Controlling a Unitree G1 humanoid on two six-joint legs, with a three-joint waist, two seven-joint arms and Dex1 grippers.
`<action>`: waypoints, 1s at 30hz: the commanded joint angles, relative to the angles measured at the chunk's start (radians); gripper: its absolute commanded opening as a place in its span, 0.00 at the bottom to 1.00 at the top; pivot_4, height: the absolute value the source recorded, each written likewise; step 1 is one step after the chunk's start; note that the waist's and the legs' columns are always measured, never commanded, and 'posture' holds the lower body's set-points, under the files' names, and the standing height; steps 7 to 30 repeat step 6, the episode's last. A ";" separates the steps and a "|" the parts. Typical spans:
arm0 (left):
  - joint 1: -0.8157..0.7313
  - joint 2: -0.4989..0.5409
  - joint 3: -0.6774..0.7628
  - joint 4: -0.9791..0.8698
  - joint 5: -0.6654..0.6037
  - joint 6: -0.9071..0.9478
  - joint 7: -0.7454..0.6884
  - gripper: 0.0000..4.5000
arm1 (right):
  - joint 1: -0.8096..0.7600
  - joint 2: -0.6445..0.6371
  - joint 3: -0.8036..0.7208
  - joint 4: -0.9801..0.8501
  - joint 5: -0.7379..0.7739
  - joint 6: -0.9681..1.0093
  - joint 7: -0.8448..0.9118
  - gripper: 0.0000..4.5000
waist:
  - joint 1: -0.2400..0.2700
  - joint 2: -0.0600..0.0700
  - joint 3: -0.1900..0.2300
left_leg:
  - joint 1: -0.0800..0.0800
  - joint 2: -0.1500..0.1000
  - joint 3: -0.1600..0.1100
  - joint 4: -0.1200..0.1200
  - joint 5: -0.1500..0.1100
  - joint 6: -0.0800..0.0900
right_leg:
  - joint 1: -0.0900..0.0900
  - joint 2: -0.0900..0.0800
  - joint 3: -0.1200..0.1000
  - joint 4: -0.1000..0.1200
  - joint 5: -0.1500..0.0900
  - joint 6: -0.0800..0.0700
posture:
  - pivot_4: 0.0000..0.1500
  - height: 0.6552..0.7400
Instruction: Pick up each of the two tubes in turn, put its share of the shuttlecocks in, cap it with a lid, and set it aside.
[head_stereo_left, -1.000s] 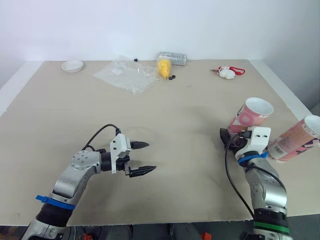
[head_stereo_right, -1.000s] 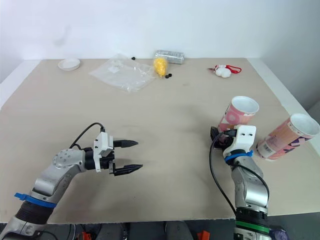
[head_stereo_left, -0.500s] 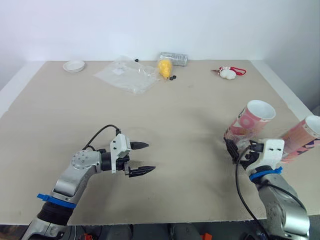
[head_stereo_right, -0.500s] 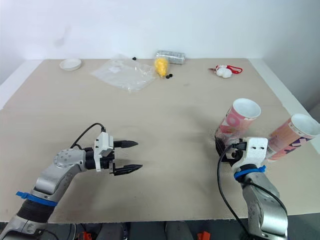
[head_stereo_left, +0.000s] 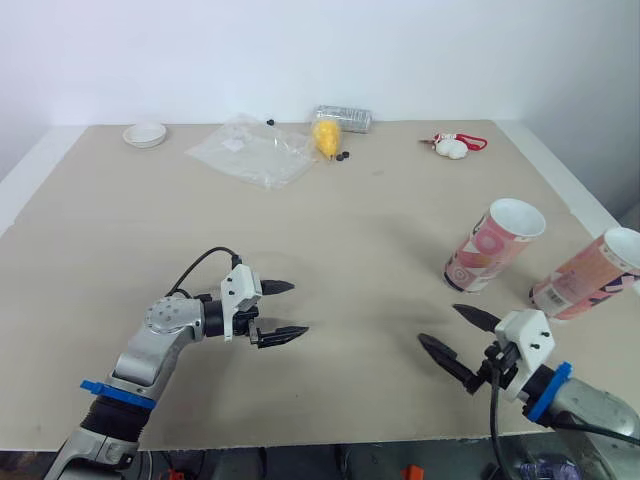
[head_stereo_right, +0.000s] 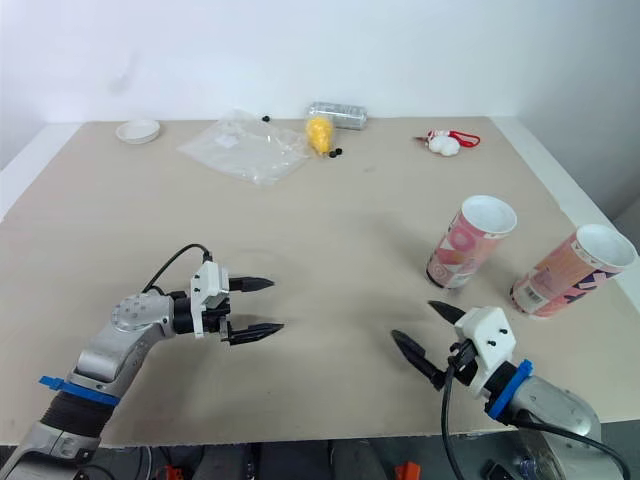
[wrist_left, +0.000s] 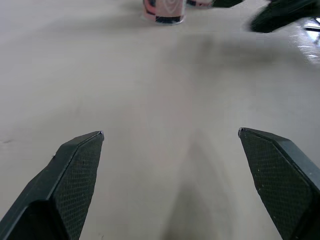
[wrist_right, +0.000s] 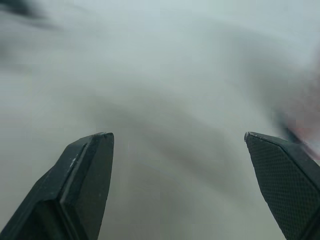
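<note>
Pink near tube (head_stereo_left: 494, 245) and far tube (head_stereo_left: 588, 276) stand mouth-up on the bench (head_stereo_left: 350, 230) beyond the spread, empty right fingers (head_stereo_left: 472, 317), presumably poised to grasp; left fingers (head_stereo_left: 278, 287), also spread, hover well apart.

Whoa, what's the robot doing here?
Right now it holds nothing. Its left gripper and right gripper both hover over the table with fingers open. The inner pink tube and the outer pink tube stand uncapped beyond the right gripper, and neither is touched.
</note>
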 joint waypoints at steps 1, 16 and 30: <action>0.025 0.005 0.040 -0.047 -0.004 0.000 0.044 1.00 | -0.156 -0.003 0.082 0.113 -0.011 -0.091 0.098 1.00 | -0.002 -0.002 0.001 | 0.000 0.000 0.000 0.001 0.000 0.000 | 0.000 0.000 0.000 0.000 0.001 0.000 | 1.00 1.00; 0.075 0.057 0.119 -0.087 -0.023 0.005 0.079 1.00 | -0.362 0.007 0.164 0.316 -0.021 -0.132 0.187 1.00 | 0.001 -0.004 0.002 | -0.001 0.000 0.000 0.000 0.002 0.002 | -0.001 0.000 0.000 0.000 0.003 -0.001 | 1.00 1.00; 0.075 0.057 0.119 -0.087 -0.023 0.005 0.079 1.00 | -0.362 0.007 0.164 0.316 -0.021 -0.132 0.187 1.00 | 0.001 -0.004 0.002 | -0.001 0.000 0.000 0.000 0.002 0.002 | -0.001 0.000 0.000 0.000 0.003 -0.001 | 1.00 1.00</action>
